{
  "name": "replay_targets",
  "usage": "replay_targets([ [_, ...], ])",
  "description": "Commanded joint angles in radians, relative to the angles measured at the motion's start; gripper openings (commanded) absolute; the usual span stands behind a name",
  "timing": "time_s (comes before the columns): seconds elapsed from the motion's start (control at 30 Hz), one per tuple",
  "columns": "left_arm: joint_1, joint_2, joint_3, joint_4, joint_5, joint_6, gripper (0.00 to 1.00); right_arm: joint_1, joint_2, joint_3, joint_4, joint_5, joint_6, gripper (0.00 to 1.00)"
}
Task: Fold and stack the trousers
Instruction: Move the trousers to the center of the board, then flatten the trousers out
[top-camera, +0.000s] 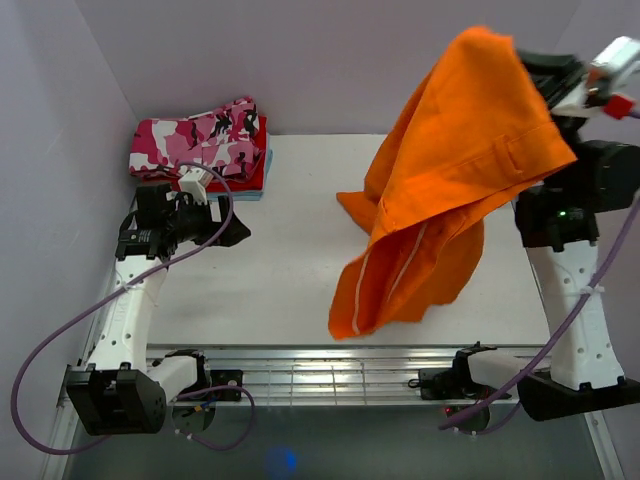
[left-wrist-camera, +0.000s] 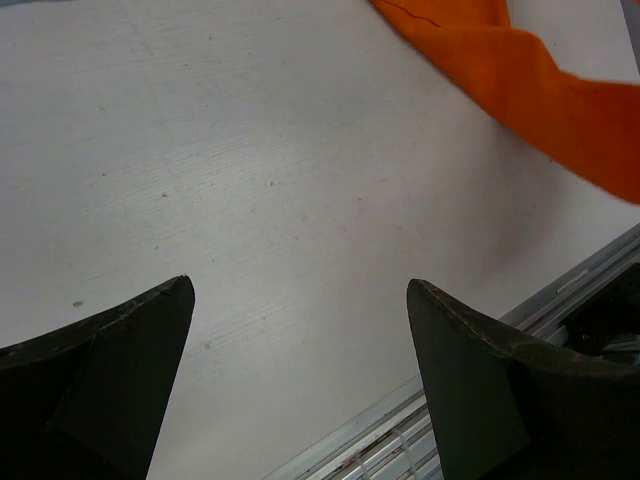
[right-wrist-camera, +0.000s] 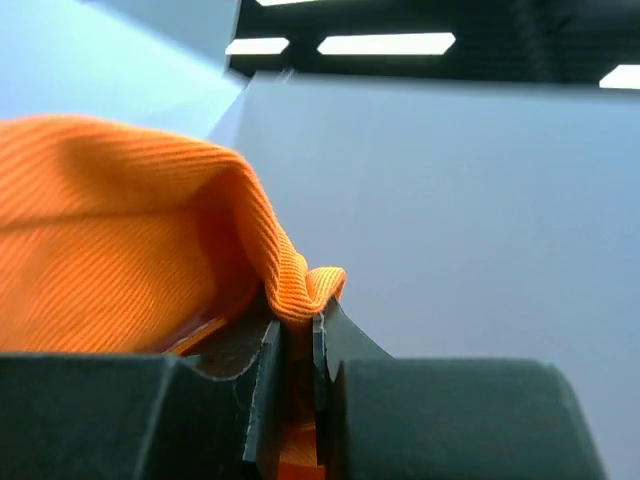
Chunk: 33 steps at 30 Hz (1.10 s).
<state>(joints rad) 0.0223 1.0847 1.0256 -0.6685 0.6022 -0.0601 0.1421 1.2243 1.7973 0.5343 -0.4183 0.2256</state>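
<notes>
The orange trousers (top-camera: 440, 180) hung in the air over the right half of the desk (top-camera: 290, 250), bunched at the top and draping down in loose folds, their lower end reaching toward the desk's near edge. In the left wrist view some of the orange cloth appeared to lie on the desk surface. The right pincer (right-wrist-camera: 297, 340), raised high near the far right corner, was pinching a fold of the cloth between its pressed fingers. The left pincer (left-wrist-camera: 300, 288) hovered spread wide over bare desk near the left edge, holding nothing. At the far left corner a pink camouflage garment (top-camera: 200, 135) lay folded on a red garment (top-camera: 260, 150).
</notes>
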Motion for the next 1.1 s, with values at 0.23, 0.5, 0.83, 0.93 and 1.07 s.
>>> replay_targets([
  [0.23,-0.004,-0.016,0.14,-0.166,0.031,0.111,0.98,0.391,0.088,-0.639,-0.296,-0.062,-0.221,0.08],
  [0.5,0.292,0.184,0.31,-0.382,0.322,0.188,0.98,0.675,0.53,-0.389,-0.277,0.03,-0.008,0.11],
  [0.83,-0.28,0.138,0.045,-0.165,-0.114,0.252,0.98,0.033,0.456,-0.383,-1.21,-0.01,-0.744,0.82],
  [0.93,-0.367,0.246,0.088,-0.128,-0.22,0.224,0.98,-0.057,0.423,-0.502,-1.22,0.016,-0.775,0.77],
  [1.07,-0.517,0.381,0.129,-0.071,-0.309,0.183,0.98,-0.078,0.402,-0.668,-1.161,0.085,-0.764,0.73],
])
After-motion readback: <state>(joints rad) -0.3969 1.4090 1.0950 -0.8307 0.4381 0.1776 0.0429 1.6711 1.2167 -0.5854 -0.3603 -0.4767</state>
